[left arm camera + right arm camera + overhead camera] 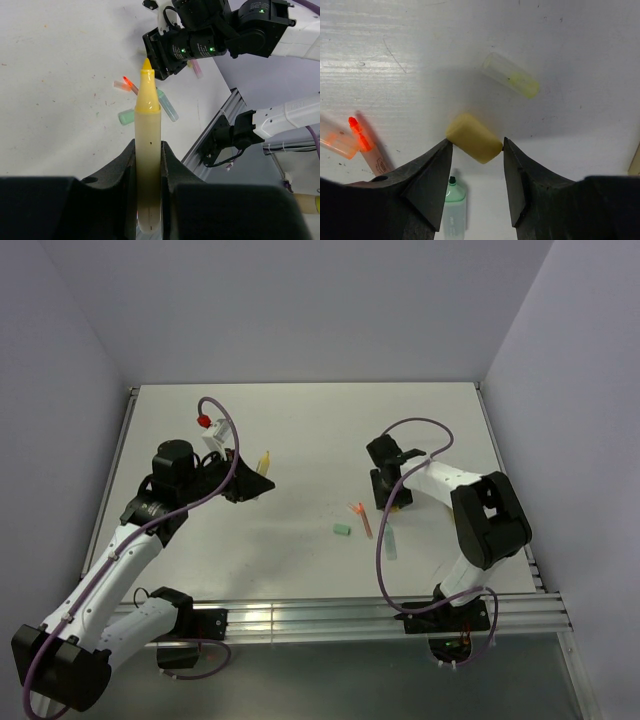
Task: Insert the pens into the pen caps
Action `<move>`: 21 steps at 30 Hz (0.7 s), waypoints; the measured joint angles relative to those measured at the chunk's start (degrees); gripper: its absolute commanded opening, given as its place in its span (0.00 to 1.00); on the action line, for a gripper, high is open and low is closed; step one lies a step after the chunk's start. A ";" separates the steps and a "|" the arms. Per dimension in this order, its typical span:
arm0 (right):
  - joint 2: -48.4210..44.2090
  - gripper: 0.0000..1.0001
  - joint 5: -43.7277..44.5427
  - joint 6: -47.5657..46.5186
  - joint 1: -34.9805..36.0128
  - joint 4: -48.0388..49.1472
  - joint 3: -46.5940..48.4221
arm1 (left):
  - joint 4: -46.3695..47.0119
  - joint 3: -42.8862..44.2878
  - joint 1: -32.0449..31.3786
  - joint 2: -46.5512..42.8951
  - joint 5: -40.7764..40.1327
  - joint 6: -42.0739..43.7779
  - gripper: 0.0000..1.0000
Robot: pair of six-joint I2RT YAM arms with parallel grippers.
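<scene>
Top external: holdings, left side?
— Left gripper, raised above the table left of centre. Yellow pen clamped in it, tip toward the far side. Well apart from the loose pieces.

Right side?
— Right gripper, low at the cluster right of centre; by far the nearer arm to the caps. Just beside it: orange-red pen, mint cap, teal pen.

Left wrist: grip?
— Fingers nearly closed on the yellow pen. Long axis crosswise to the fingers, nib toward the far side.

Right wrist: grip?
— Jaws about half spread, one finger on each side of the yellow cap. Cap flat on the table, long axis slantwise across the gap, fingertips at its two ends. Pressing or merely touching: cannot tell. Pale clear piece beyond, apart.

Containers?
— None seen. Yellow cap's open end not visible; probably calls for lifting and turning the mouth toward the nib.
</scene>
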 measured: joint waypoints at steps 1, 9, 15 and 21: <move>0.17 0.51 -0.28 0.00 -0.28 0.26 0.00 | 0.00 0.00 0.02 0.02 0.00 0.00 0.00; 0.94 0.48 -1.44 0.24 -1.46 0.57 0.02 | 0.11 -0.04 0.04 0.76 0.00 0.00 0.00; 1.25 0.48 -2.10 0.68 -1.57 0.66 0.68 | 0.13 -0.09 0.17 0.81 0.02 0.00 0.00; 2.32 0.45 -2.62 0.68 -1.62 0.83 2.60 | 0.24 -0.09 0.35 1.05 0.04 0.00 0.00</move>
